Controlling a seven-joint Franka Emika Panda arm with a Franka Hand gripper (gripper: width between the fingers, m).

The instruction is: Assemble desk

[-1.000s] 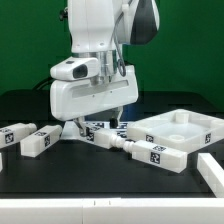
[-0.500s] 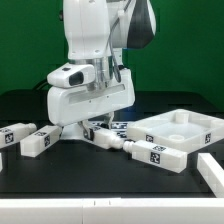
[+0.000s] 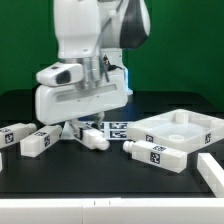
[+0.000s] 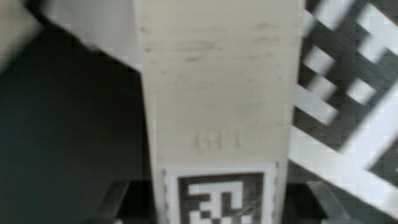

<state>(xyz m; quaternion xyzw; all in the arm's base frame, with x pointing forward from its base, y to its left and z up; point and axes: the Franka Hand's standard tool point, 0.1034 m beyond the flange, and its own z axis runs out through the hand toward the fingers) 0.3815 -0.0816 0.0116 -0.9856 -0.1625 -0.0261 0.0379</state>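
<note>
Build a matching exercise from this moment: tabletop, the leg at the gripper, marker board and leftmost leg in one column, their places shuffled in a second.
Column one:
1. tabletop
2. gripped leg
3. marker board
4. leftmost leg

Column two:
A. at the exterior view's left edge
B. lying flat, beyond the gripper in the exterior view
C. at the exterior view's right, recessed side up
D. between the gripper's fingers

Pairs: 1-C, 2-D, 3-B, 4-A
</note>
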